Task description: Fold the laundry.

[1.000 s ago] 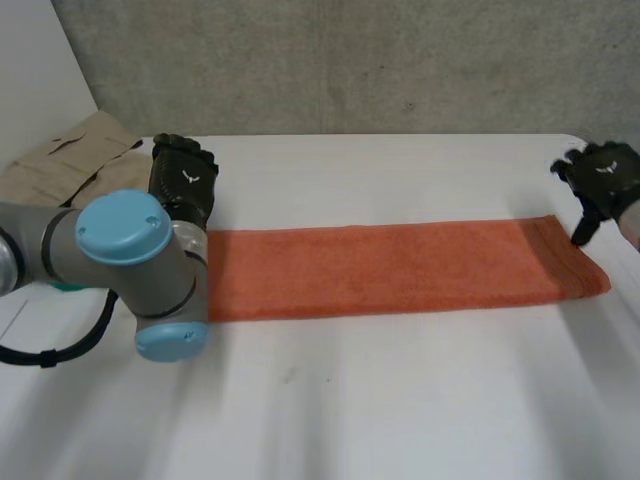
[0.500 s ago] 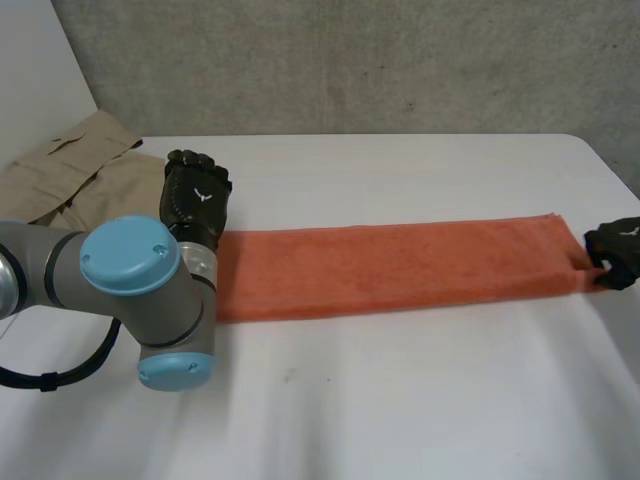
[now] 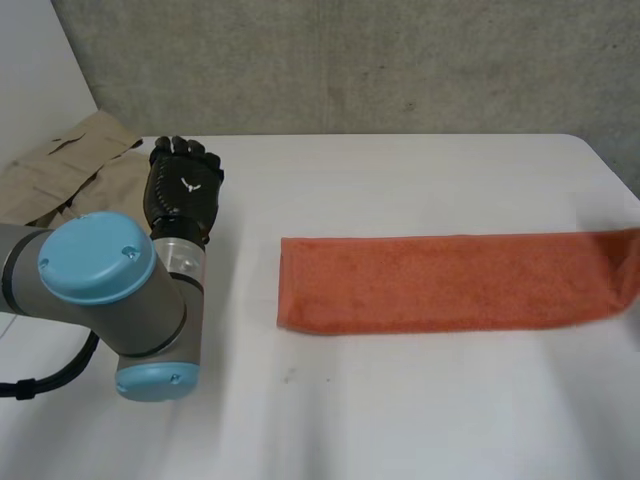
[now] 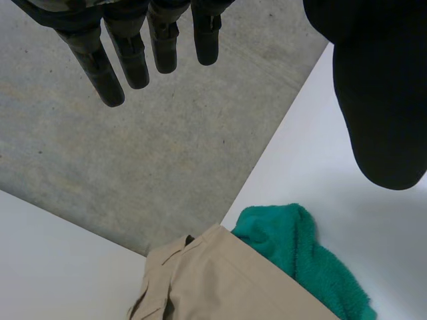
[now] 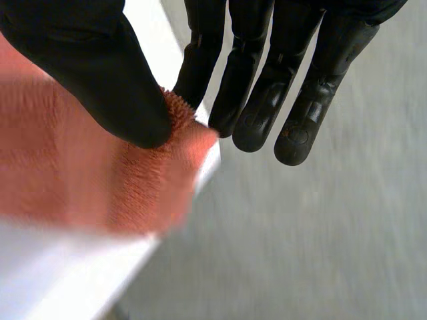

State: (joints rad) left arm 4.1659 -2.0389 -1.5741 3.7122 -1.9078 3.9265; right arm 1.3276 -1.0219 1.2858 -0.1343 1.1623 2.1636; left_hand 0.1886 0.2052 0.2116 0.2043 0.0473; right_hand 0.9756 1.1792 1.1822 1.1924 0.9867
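A white counter (image 3: 400,420) meets a grey concrete wall, and your orange towel (image 3: 440,282) lies as a long strip across the centre-right of the head view, one end at the frame's right edge. Your right hand (image 5: 87,67) pinches that end between thumb and one finger. Your left hand (image 3: 183,190) hangs open and empty at upper left, near the beige garment (image 3: 70,165). The pinch looks shallow, so a quick lift could slip the towel free beside the counter's edge.
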